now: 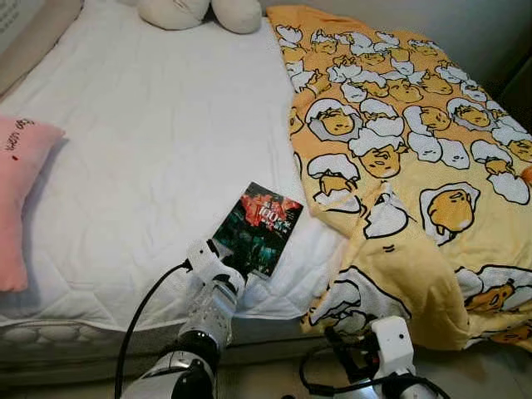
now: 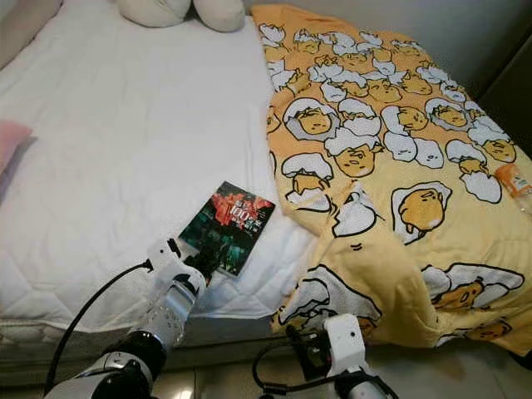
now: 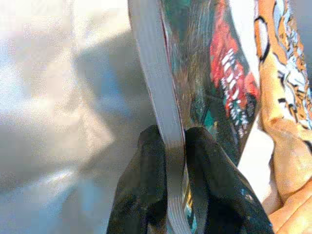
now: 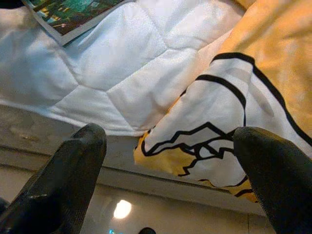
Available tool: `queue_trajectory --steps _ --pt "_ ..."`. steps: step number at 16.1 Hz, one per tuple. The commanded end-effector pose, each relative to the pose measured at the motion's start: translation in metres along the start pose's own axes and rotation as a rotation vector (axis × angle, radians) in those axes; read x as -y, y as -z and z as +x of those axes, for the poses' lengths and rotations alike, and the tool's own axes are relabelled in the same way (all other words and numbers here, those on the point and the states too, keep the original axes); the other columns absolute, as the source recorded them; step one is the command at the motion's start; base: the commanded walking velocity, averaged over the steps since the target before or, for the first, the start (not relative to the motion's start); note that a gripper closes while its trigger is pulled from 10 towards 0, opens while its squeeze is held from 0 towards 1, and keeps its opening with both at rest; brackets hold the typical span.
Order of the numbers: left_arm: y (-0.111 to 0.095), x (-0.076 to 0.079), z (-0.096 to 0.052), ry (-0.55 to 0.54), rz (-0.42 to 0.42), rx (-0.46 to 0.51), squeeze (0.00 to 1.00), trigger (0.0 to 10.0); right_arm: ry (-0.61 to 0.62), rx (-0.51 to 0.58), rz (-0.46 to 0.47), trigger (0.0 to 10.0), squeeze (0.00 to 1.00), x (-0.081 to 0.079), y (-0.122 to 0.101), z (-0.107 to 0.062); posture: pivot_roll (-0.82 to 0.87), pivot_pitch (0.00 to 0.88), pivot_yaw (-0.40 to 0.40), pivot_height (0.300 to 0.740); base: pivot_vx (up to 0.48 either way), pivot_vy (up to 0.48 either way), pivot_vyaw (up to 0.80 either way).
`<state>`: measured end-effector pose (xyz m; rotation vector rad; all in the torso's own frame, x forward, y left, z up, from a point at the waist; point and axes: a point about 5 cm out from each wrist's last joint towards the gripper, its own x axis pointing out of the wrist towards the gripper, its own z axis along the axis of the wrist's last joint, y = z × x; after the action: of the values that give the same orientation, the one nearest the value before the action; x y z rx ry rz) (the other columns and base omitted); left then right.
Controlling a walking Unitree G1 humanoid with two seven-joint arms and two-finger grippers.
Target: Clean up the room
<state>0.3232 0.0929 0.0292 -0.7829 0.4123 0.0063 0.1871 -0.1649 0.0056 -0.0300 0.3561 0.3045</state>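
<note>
Across the left eye view: bed w/ white quilted mattress cover [image 1: 158,141], cut off at top & left edges. 1 pink pillow [image 1: 21,195] at mid-left, partly out of frame. 2 pale cushions [image 1: 199,12] at top centre, tops cropped. 1 yellow blanket [image 1: 399,158] w/ egg-cartoon print fills the right half, draping over the bed's lower edge. 1 book [image 1: 258,229], dark cover w/ red & white lettering too small to read, is held in the left gripper near the bed's lower edge, centre frame, just beside the blanket. Left gripper [image 1: 223,259] reaches up from bottom centre, arm angled up-right, its tip at the book's lower corner; black cable loops off the wrist. Right gripper [image 1: 353,342] sits low at bottom right, below the blanket's hanging edge, black fingers visible left of its white housing.

Right eye view: same scene; 1 orange-capped item [image 2: 514,179] at the right edge on the blanket, cut off, hard to identify.

Left wrist view: 2 black fingers [image 3: 146,195] clamped on the book's edge, one each side; page block & cover run up-frame; background blurred.

Right wrist view: 2 fingers [image 4: 73,170] wide apart, nothing between them; blanket corner & mattress edge beyond, book corner at upper left.
</note>
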Motion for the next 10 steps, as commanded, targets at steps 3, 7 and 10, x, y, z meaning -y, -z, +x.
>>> queue_trajectory --steps 3,7,10 --pt "-0.011 0.018 0.006 0.066 -0.031 0.032 0.0 0.0 0.047 0.017 0.016 10.0 0.0 0.008 -0.002 0.009 0.02 0.094 -0.071 0.74 0.0 0.0 0.0" --pt "-0.037 0.035 0.013 0.125 0.004 0.088 0.0 0.0 0.068 0.068 0.016 10.0 0.0 0.012 -0.017 0.031 0.03 0.019 -0.031 0.74 0.0 0.0 0.0" --pt "-0.064 0.06 0.014 0.233 0.228 0.207 0.0 0.0 0.119 0.168 0.033 10.0 0.0 0.02 -0.044 0.045 0.03 0.0 0.001 0.74 0.0 0.0 0.0"
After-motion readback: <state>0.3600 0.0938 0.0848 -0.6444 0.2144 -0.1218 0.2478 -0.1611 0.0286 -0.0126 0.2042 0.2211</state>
